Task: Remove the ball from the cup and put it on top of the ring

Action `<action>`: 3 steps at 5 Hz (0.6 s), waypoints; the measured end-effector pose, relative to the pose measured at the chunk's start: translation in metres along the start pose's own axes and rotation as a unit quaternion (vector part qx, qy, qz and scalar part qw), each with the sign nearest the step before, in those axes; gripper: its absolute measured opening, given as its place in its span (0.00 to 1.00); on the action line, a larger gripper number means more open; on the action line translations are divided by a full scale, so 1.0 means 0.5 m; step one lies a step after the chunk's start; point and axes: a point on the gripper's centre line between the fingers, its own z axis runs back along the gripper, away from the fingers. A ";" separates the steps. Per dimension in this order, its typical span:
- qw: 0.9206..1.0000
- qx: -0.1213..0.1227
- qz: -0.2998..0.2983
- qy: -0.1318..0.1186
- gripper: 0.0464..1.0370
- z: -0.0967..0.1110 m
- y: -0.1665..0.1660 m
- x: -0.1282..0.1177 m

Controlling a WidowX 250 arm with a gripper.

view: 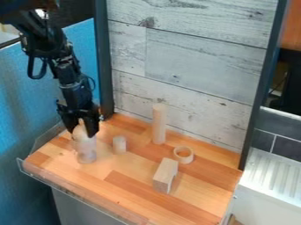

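The black gripper (pixel 81 129) hangs at the left of the work surface, right at the pale ball (pixel 80 132), covering part of it. Whether it holds the ball is unclear. Below, the ball sits at the mouth of a clear, upright cup (pixel 86 152). A light wooden ring (pixel 183 155) lies on the table to the right, well apart from the gripper.
Beside the cup stands a short pale cylinder (pixel 119 144). A tall wooden cylinder (pixel 159 124) is upright near the back panel, and a wooden block (pixel 166 175) lies in front of the ring. A clear rim (pixel 76 199) edges the table's front.
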 end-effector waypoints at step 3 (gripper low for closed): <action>0.991 -0.026 -0.092 -0.097 0.70 0.123 -0.165 0.015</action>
